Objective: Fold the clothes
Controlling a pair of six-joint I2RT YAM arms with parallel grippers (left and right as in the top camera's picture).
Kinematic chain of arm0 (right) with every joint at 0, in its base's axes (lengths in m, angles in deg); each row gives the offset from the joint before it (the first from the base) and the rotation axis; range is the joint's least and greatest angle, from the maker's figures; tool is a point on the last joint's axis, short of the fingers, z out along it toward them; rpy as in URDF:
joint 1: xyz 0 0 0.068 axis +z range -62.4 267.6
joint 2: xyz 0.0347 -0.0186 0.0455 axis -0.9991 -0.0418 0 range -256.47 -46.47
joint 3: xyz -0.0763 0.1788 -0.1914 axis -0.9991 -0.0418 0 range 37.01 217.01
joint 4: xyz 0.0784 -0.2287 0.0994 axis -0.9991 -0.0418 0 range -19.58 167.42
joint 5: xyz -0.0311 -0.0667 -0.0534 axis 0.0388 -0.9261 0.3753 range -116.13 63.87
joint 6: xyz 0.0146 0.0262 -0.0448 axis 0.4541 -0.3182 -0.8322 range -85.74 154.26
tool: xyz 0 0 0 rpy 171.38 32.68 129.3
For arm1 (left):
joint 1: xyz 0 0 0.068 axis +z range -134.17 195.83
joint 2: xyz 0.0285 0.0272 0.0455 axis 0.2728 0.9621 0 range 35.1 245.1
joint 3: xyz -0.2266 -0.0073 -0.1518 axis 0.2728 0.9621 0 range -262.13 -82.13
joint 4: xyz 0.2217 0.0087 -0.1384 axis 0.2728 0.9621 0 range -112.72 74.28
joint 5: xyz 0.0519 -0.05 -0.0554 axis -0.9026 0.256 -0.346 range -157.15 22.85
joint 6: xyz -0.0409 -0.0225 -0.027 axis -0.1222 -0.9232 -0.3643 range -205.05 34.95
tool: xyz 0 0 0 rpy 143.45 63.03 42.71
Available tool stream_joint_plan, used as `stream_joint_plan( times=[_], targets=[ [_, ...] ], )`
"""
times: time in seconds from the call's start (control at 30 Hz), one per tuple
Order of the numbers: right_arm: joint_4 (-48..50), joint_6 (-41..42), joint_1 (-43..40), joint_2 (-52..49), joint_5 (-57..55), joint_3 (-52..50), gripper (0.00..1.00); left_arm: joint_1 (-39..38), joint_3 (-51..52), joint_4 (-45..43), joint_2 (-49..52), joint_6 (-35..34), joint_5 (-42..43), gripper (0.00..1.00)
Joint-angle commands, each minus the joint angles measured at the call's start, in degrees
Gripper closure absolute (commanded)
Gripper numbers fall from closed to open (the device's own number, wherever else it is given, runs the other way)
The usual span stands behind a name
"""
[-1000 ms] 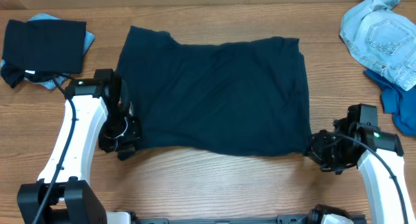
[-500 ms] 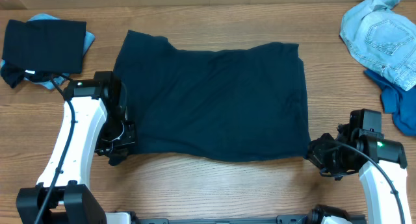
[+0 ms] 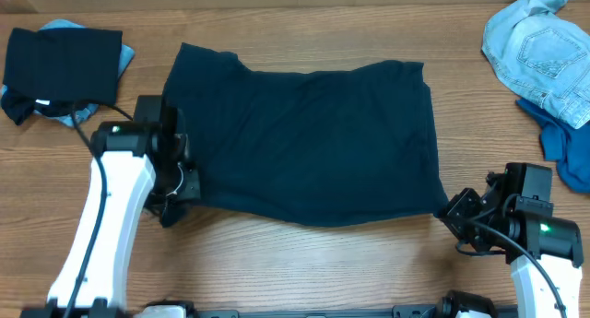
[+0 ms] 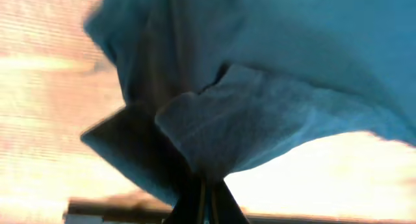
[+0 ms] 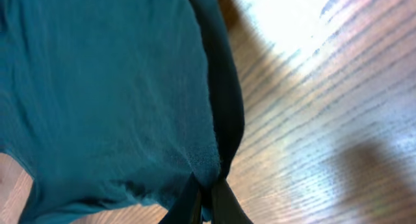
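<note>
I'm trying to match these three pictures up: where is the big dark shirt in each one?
Overhead: navy shirt spread across the table's middle.
Left wrist: fills the upper frame, bunched toward bottom centre.
Right wrist: covers the left half.
Shared landmark: the wooden table under it.

A pale wooden table (image 3: 304, 263) with horizontal grain fills the overhead view, brightly lit.

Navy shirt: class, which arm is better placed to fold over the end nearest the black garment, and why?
Left, probably: the left gripper is shut on the navy shirt at its near corner on the black garment's side; the right gripper clamps the opposite near corner.
</note>
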Motion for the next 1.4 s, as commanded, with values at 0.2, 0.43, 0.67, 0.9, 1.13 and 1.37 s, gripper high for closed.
stream_joint_plan(
  times=[0.2, 0.43, 0.67, 0.9, 1.13, 1.37],
  targets=[
    [3.21, -1.33, -0.11, -4.96, -0.35, 0.0, 0.96, -0.63, -0.81, -6.1, -6.29, 1.29, 0.76, 0.94],
    [7.23, -4.37, -0.11, -11.87, 0.09, 0.37, 0.96, -0.63, -0.81, -9.01, -3.76, 1.53, 0.7, 0.92],
    [13.99, -6.08, -0.11, -18.78, 0.68, 2.4, 0.96, -0.63, -0.81, -11.04, 0.63, 1.77, 0.7, 0.93],
    [26.12, -11.67, -0.11, -22.77, 4.85, 2.64, 0.96, -0.63, -0.81, -12.98, 3.45, 1.75, -1.79, 0.92],
    [35.85, -10.38, -0.11, -23.41, 4.94, 2.64, 0.96, -0.59, -0.81, -17.64, 4.85, 1.77, -3.37, 0.91],
    [39.19, -8.17, -0.07, -23.47, 4.55, 2.62, 0.95, -0.59, -0.81, -22.49, 5.05, 2.62, -3.56, 0.87]
  ],
)
